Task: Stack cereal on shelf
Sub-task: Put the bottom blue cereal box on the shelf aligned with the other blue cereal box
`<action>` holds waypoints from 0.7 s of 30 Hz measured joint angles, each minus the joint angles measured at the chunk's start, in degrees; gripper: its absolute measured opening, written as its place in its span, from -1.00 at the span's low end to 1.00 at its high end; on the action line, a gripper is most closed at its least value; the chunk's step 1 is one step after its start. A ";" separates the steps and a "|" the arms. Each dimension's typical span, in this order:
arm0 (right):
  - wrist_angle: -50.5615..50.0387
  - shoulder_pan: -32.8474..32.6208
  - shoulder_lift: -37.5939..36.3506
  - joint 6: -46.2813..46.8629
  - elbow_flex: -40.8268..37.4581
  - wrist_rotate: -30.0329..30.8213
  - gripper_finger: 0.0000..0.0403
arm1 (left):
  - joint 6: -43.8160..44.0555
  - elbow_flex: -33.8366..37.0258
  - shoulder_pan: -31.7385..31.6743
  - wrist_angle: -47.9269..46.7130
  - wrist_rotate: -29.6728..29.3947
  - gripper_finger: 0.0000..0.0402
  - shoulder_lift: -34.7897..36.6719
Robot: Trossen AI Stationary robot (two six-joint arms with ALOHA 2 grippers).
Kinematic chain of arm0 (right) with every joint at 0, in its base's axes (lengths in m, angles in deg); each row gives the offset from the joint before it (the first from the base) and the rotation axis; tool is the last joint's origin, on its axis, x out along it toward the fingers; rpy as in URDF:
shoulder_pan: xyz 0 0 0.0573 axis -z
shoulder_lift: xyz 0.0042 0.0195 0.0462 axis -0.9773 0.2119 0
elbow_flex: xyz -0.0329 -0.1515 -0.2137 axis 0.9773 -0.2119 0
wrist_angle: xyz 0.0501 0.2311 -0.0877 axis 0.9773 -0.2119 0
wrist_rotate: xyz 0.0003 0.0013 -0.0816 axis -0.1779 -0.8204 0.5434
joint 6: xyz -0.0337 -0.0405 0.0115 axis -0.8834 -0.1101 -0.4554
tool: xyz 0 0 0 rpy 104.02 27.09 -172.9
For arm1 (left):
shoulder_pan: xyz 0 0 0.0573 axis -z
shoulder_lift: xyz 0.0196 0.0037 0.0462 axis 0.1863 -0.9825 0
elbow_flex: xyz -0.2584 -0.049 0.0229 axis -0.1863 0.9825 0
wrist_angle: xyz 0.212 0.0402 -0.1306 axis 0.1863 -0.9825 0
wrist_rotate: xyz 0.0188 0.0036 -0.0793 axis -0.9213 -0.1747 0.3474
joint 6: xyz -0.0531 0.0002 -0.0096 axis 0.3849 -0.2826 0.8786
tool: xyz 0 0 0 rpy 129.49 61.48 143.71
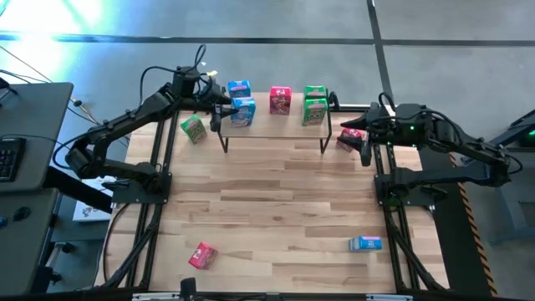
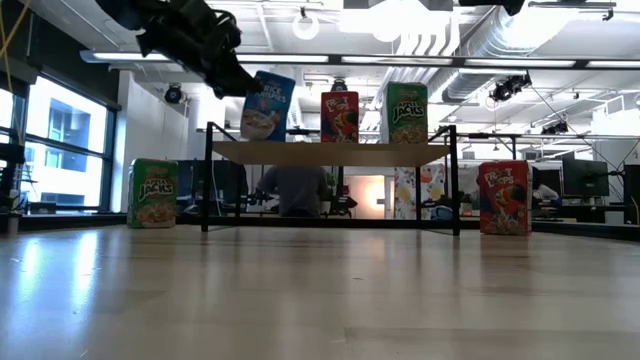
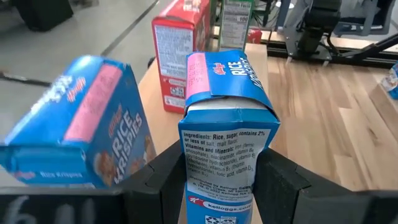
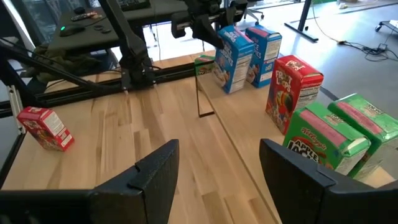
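the left gripper (image 3: 217, 186) has its jaws closed on a blue cereal box (image 3: 225, 149), tilted over the shelf (image 1: 276, 130) end beside another blue box (image 1: 239, 89). next: level it, set it down, let go. the right gripper (image 4: 214, 180) waits with jaws apart, empty, near the shelf's other end.

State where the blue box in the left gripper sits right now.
In the high view the blue box is tilted on the shelf's left end, clamped by the left gripper, beside another blue box.
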 joint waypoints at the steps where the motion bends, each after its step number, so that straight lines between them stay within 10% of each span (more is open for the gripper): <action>1: -0.02 0.00 0.00 0.00 0.00 0.00 0.07 | -0.27 0.00 0.00 0.39 -0.02 -0.26 0.00; 21: -0.07 0.00 0.00 0.00 0.00 -0.07 0.07 | -3.17 0.00 -3.37 -0.76 0.17 -0.26 0.00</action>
